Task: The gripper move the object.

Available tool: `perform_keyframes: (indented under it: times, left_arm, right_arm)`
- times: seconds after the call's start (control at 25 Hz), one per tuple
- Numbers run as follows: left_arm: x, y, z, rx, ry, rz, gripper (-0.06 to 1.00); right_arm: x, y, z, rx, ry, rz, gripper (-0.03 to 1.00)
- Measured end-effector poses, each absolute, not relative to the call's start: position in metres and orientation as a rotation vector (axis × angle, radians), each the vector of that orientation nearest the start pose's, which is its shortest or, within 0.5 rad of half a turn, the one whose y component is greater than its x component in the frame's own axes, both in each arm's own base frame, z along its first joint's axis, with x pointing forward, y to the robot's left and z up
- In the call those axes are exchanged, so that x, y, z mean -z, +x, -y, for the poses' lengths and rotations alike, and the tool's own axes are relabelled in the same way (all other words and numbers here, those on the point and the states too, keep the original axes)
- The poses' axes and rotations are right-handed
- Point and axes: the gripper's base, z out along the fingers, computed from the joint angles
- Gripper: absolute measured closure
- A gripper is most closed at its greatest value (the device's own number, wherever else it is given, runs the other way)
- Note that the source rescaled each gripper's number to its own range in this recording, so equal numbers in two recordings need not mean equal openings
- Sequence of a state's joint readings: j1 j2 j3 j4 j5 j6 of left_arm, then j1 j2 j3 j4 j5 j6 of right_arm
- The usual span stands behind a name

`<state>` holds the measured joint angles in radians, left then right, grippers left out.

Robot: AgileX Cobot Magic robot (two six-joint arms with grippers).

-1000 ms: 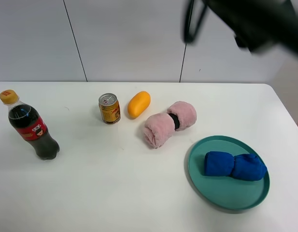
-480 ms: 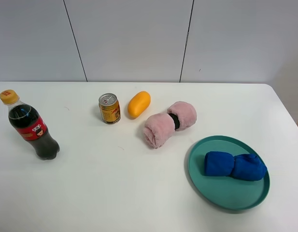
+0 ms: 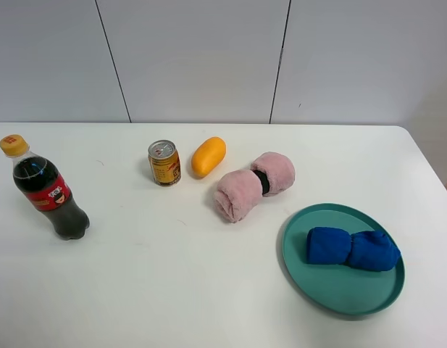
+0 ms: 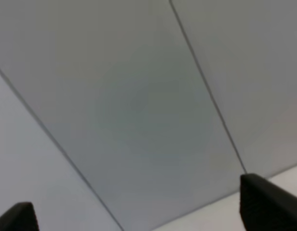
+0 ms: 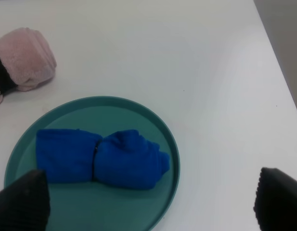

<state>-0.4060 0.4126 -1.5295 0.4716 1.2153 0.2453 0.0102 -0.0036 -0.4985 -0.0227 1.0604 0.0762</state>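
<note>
From the high exterior view, a rolled blue towel (image 3: 352,249) is seen lying inside the round teal plate (image 3: 310,279) on the white table (image 3: 172,290), with a rolled pink towel (image 3: 253,185) nearby. In the left wrist view, the left gripper (image 4: 138,211) is shown spread wide before a grey panelled wall (image 4: 138,106), grasping nothing. In the right wrist view, the right gripper (image 5: 153,202) is likewise seen released above the blue towel (image 5: 97,158), which is not touched.

Lab-type setup: bare white table (image 3: 209,290), plain panelled wall (image 3: 194,58).
</note>
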Motion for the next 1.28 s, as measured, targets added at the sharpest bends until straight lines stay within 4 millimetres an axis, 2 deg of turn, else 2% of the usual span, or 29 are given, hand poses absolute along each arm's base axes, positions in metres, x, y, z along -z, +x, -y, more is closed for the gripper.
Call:
perform_keyframes:
  times: [0.08,0.2,0.36,0.52,0.68,0.84,1.0,1.12,1.28]
  left_arm:
    - [-0.492,-0.077,-0.063,-0.356,0.268,-1.572,0.15]
    - [-0.458,-0.076,-0.044,-0.318,0.202,-1.663,0.06]
    - [-0.412,-0.055,-0.021,-0.265,0.070,-1.835,-0.04]
    - [-0.364,-0.026,-0.008,-0.232,-0.043,-2.021,-0.05]
    - [-0.321,-0.014,-0.002,-0.191,-0.122,-2.127,-0.05]
    - [-0.298,-0.018,0.004,-0.162,-0.150,-2.054,-0.05]
    - [-0.293,-0.017,0.007,-0.104,-0.129,-2.029,-0.05]
    - [-0.290,-0.016,0.010,-0.017,-0.057,-2.035,-0.05]
    - [-0.285,-0.015,0.008,0.004,0.017,-2.059,-0.05]
  right_arm:
    - [-0.277,-0.005,0.002,-0.027,0.068,-2.041,-0.03]
    - [-0.277,-0.005,0.002,-0.027,0.068,-2.041,-0.03]
    - [-0.277,-0.005,0.002,-0.027,0.068,-2.041,-0.03]
    - [-0.277,-0.005,0.002,-0.027,0.068,-2.041,-0.03]
    - [-0.277,-0.005,0.002,-0.027,0.068,-2.041,-0.03]
    - [-0.277,-0.005,0.002,-0.027,0.068,-2.041,-0.03]
    - [-0.277,-0.005,0.002,-0.027,0.068,-2.041,-0.03]
    - [-0.277,-0.005,0.002,-0.027,0.068,-2.041,-0.03]
    - [-0.277,-0.005,0.002,-0.027,0.068,-2.041,-0.03]
